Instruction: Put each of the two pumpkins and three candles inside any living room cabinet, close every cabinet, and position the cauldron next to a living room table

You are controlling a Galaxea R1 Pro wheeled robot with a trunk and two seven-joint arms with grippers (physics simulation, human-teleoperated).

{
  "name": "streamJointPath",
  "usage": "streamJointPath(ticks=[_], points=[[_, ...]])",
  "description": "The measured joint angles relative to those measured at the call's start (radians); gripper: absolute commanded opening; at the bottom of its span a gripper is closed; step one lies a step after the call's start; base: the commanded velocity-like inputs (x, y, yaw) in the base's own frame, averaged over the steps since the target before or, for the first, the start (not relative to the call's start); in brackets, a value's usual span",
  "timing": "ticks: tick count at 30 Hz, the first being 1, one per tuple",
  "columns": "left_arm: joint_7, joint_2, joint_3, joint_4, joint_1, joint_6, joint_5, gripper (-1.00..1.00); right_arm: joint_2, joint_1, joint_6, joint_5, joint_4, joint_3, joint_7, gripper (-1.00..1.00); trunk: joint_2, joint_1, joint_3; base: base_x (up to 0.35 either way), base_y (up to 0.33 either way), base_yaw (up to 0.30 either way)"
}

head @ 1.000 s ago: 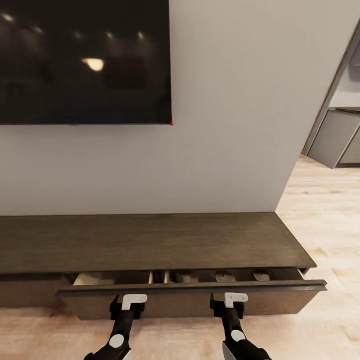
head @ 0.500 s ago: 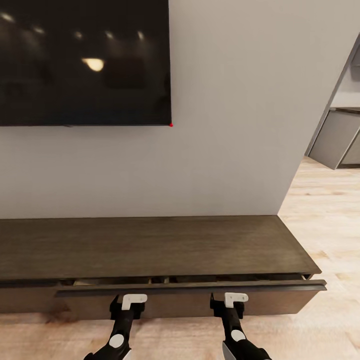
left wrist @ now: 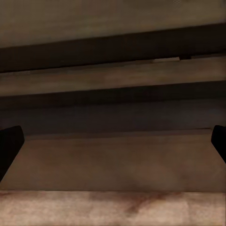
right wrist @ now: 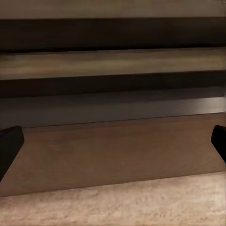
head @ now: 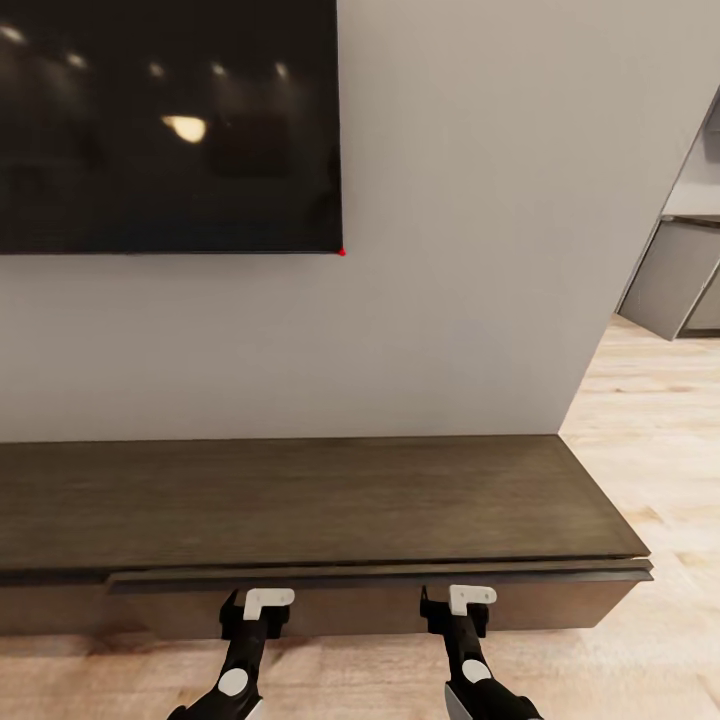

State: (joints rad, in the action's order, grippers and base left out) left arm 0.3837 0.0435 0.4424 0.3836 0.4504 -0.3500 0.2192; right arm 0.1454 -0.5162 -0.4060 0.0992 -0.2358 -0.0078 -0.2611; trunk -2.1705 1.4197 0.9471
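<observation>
- Cabinet: long, low, dark-brown wooden unit standing against the pale wall, its flat top bare. Its wide drawer front lies nearly flush with the body, the top edge a thin dark lip just under the cabinet top.
- Left gripper: directly in front of the cabinet, at the left part of the drawer front, white tip against or just short of the wood; contact cannot be told. In the left wrist view the two dark fingertips sit at opposite edges, spread wide, with only the drawer front between them. It holds nothing.
- Right gripper: in front of the cabinet at the right part of the drawer front, level with the left one. In the right wrist view its fingertips are likewise far apart, with bare wood between. It holds nothing.
- Television: black screen on the wall above the cabinet's left part.
- Floor: light wood, running right of the cabinet.
- Grey cupboards: beyond the wall's corner, well to the right of the cabinet.
</observation>
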Motion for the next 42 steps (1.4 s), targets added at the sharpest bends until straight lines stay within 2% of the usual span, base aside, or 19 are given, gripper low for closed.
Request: streamJointPath(ticks=[12,42], points=[[0.000,0.000,0.000,0.001,0.000,0.000,0.000,1.00,0.000,0.000,0.000,-0.001,0.000,-0.001,0.000,1.00,0.000,0.000,0.000,0.011,0.000,0.000],[0.002,0.000,-0.002,0.002,0.000,0.002,0.002,1.00,0.000,0.000,0.005,-0.001,0.000,-0.001,-0.002,1.00,0.000,0.001,0.000,-0.311,0.000,0.000]])
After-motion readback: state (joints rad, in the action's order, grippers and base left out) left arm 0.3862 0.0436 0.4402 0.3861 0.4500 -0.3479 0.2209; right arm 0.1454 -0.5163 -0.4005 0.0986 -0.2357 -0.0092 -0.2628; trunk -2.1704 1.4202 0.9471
